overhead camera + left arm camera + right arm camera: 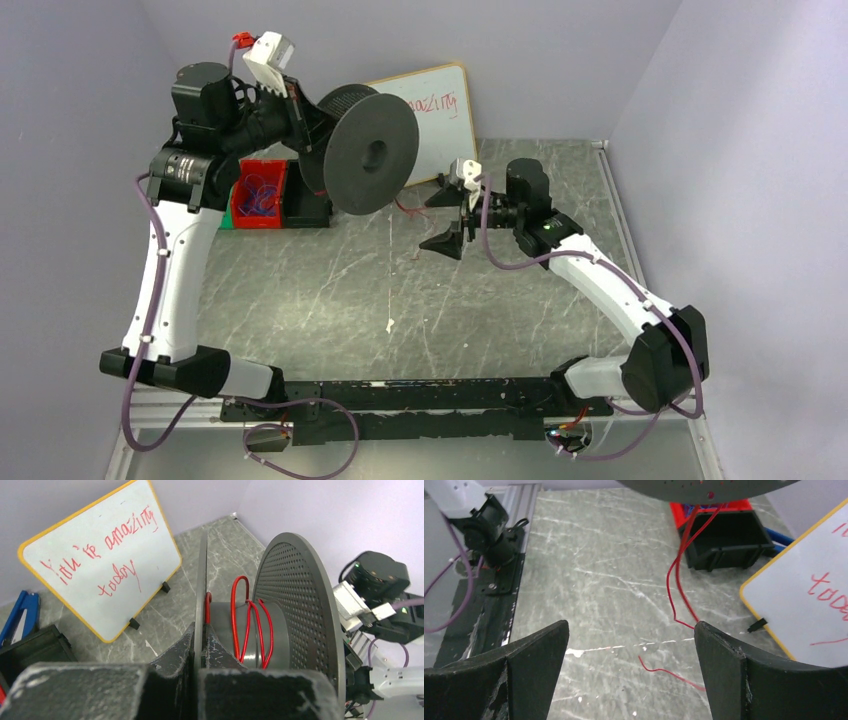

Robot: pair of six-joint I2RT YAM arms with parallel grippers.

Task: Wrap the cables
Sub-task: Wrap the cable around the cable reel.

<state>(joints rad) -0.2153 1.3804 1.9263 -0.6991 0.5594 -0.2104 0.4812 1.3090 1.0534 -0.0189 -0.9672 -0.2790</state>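
The left gripper [201, 642] is closed tight on the thin rim of one flange of the black spool [371, 150]. It holds the spool raised above the back of the table [320, 290], a little left of centre, in front of the whiteboard [437, 118]. A few loose turns of the cables [246, 625] (a single thread-thin red wire) lie round the spool's grey hub between its two flanges, and one loop stands up off it. From the spool the wire hangs down to the table and trails toward the right gripper [447, 220]. That gripper stands wide open just right of the spool, with nothing between its fingers [531, 665]. The wire passes close by one fingertip, though whether it touches cannot be told. A short red end curls on the table beneath the open jaws. A red bin [262, 192] sits at the far left, beside the left arm.
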